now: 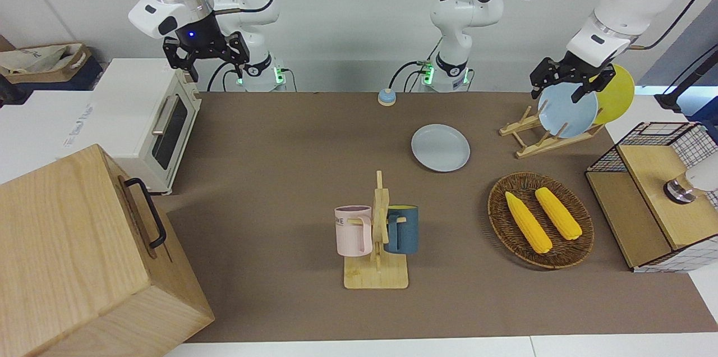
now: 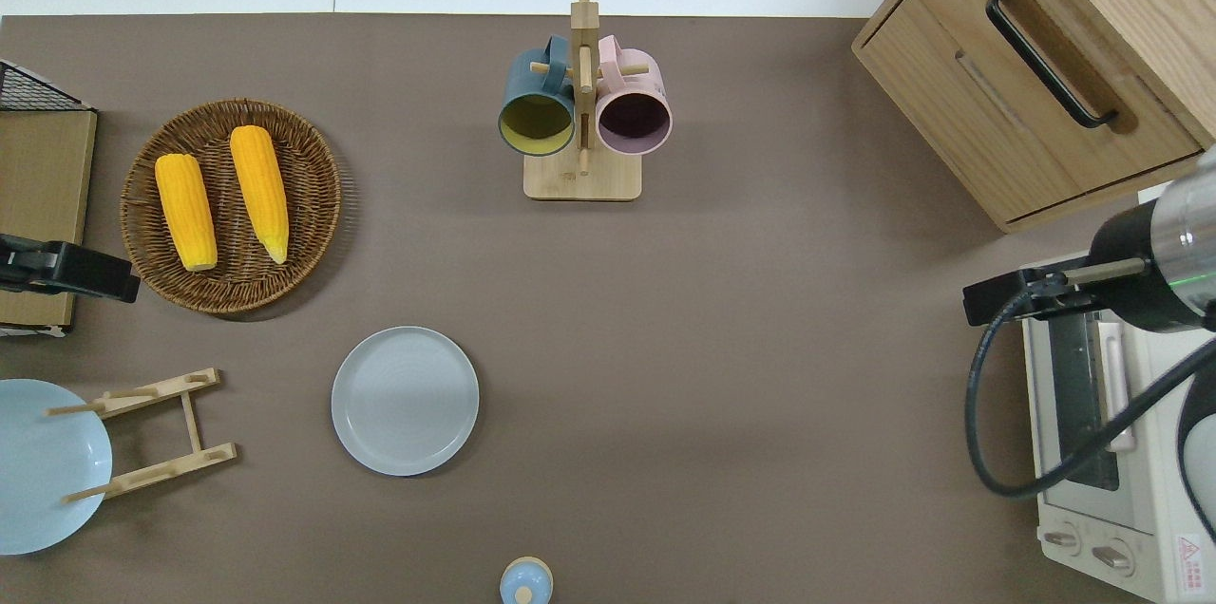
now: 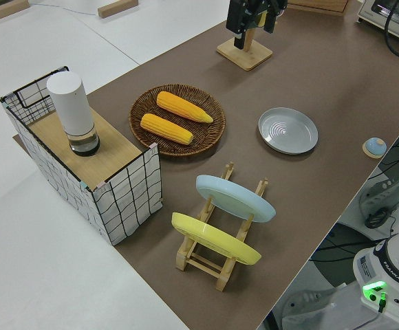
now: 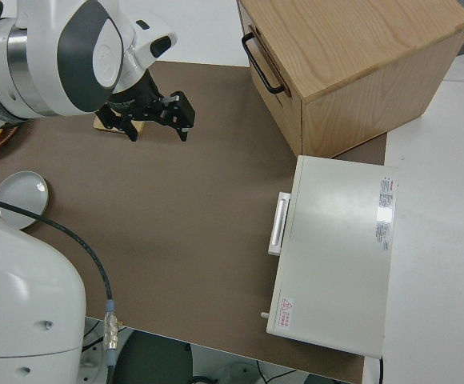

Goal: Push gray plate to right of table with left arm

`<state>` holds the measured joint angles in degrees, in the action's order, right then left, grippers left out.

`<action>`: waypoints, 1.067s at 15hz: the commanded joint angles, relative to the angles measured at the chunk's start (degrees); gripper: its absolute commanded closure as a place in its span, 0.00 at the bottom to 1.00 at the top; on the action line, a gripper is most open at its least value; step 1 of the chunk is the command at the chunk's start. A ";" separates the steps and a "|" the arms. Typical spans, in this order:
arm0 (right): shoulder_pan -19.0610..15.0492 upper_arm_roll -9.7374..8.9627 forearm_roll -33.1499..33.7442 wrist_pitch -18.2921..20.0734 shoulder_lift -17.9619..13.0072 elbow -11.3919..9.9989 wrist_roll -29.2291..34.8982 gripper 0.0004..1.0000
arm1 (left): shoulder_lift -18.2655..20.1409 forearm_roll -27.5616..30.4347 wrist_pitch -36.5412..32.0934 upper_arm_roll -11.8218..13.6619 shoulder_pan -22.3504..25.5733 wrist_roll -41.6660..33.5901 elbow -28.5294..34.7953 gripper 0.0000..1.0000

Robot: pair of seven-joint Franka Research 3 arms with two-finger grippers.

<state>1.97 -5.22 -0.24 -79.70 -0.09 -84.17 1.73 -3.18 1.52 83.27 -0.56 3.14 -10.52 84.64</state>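
The gray plate (image 1: 440, 147) lies flat on the brown table (image 1: 280, 149), between the wooden plate rack and the table's middle. It also shows in the overhead view (image 2: 405, 400), the left side view (image 3: 288, 130) and the right side view (image 4: 22, 192). My left gripper (image 1: 555, 91) is open and empty, up in the air. In the overhead view it (image 2: 71, 270) is over the edge of the wire shelf beside the wicker basket, well apart from the plate. It also shows in the left side view (image 3: 253, 31). My right gripper (image 1: 216, 68) is open and parked.
A plate rack (image 1: 530, 141) holds a sky-blue plate (image 1: 566, 113) and a yellow plate (image 1: 617, 93). A wicker basket (image 1: 540, 219) holds two corn cobs. A mug rack (image 1: 377, 233), a small blue knob (image 1: 386, 97), a wire shelf (image 1: 650, 200), a toaster oven (image 1: 146, 121) and a wooden cabinet (image 1: 84, 256) also stand here.
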 commanded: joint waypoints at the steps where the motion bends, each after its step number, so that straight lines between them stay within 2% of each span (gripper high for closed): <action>1: -0.65 -0.32 -0.46 0.69 -0.43 -0.03 -0.15 0.02 | 0.53 0.41 -1.45 -0.32 -0.33 0.59 -1.41 0.00; 5: -0.65 -0.23 -0.46 0.69 -0.43 -0.03 -0.15 0.02 | 0.72 0.76 -1.45 -0.32 -0.41 1.72 -1.32 0.00; 7: -0.65 -0.32 -0.46 0.69 -0.43 -0.03 -0.15 0.02 | 1.16 0.76 -2.50 -0.50 -0.76 5.50 -0.89 0.00; 11: -0.65 -0.32 -0.46 0.69 -0.43 -0.03 -0.15 0.02 | 1.68 0.76 -3.91 -0.50 -0.76 4.63 -0.36 0.01; 16: -0.65 -0.32 -0.46 0.69 -0.43 0.06 -0.15 0.02 | 5.63 0.85 -1.81 -1.29 -1.12 4.10 7.53 0.01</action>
<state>1.97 -5.22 -0.24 -79.70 -0.09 -84.17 1.73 -1.70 1.69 79.53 -1.54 2.67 -6.67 85.48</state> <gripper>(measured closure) 0.013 0.009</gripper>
